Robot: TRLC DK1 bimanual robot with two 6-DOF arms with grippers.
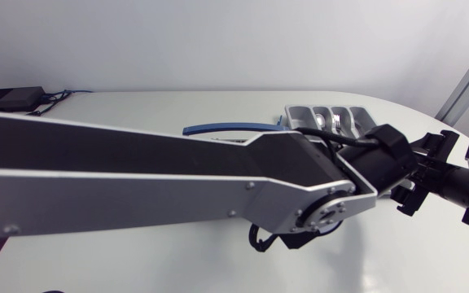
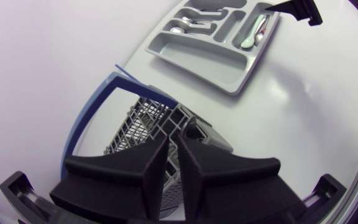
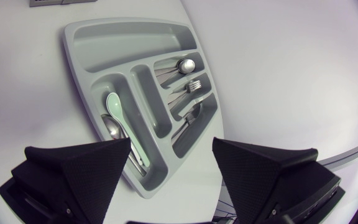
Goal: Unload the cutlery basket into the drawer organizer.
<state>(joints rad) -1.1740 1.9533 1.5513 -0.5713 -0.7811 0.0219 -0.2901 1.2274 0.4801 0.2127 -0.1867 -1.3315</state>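
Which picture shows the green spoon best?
The right wrist view: the green spoon lies large and plain in the drawer organizer, beside a metal spoon. The left wrist view shows the spoon small and far away. In the head view the left arm hides most of the organizer, and I cannot find it.

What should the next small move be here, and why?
Probably lower the left gripper into the basket to seek another piece: it sits right above the basket, while the right gripper is open, empty, over the organizer. Basket contents are mostly hidden.
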